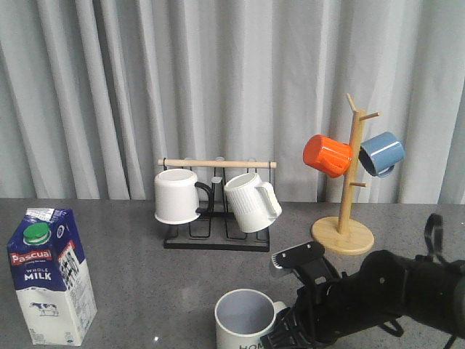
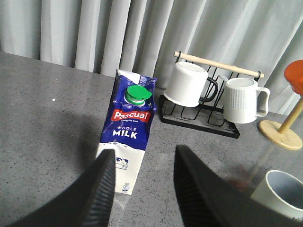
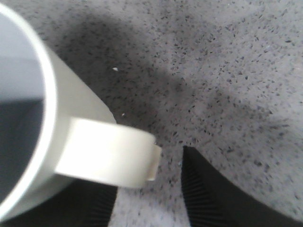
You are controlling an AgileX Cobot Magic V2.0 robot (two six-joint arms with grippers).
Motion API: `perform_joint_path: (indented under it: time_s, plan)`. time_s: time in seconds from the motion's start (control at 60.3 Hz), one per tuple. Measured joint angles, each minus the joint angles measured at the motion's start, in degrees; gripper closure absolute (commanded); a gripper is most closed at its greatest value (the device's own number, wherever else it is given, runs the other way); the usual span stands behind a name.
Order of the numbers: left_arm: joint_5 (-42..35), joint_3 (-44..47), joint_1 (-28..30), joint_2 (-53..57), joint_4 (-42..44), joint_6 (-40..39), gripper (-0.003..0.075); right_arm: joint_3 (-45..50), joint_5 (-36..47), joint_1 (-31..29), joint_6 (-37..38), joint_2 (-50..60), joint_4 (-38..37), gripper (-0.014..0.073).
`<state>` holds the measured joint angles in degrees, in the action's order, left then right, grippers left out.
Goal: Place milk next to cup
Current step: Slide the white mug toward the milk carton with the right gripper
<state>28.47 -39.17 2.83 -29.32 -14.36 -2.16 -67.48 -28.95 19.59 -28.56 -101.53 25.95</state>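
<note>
The milk (image 1: 51, 276) is a tall blue-and-white carton with a green cap, standing upright at the front left of the grey table. In the left wrist view the milk (image 2: 130, 132) stands just beyond my left gripper (image 2: 145, 151), which is open and empty, with its left finger (image 2: 102, 189) in front of the carton's lower corner. The cup (image 1: 245, 320), cream with "HOME" lettering, stands at the front centre. My right gripper (image 3: 142, 189) is open at the cup's handle (image 3: 109, 158), not closed on it. The right arm (image 1: 378, 294) reaches in from the right.
A black rack (image 1: 216, 240) with a wooden bar holds a smooth white mug (image 1: 178, 195) and a ribbed cream mug (image 1: 251, 202). A wooden mug tree (image 1: 347, 182) at the back right carries an orange mug (image 1: 327, 155) and a blue mug (image 1: 381, 153). A grey curtain hangs behind.
</note>
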Motion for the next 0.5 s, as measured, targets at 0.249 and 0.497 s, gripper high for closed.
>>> perform_joint_path:
  time_s: [0.249,0.497]
  plan:
    - [0.2,0.0,0.0,0.0,0.0,0.0,0.0423,0.0,-8.5,0.0,6.7,7.3,-8.6,0.0218]
    - [0.3,0.0,0.0,0.0,0.0,0.0,0.0423,0.0,-19.6,0.0,10.5,18.4,-11.4,0.0242]
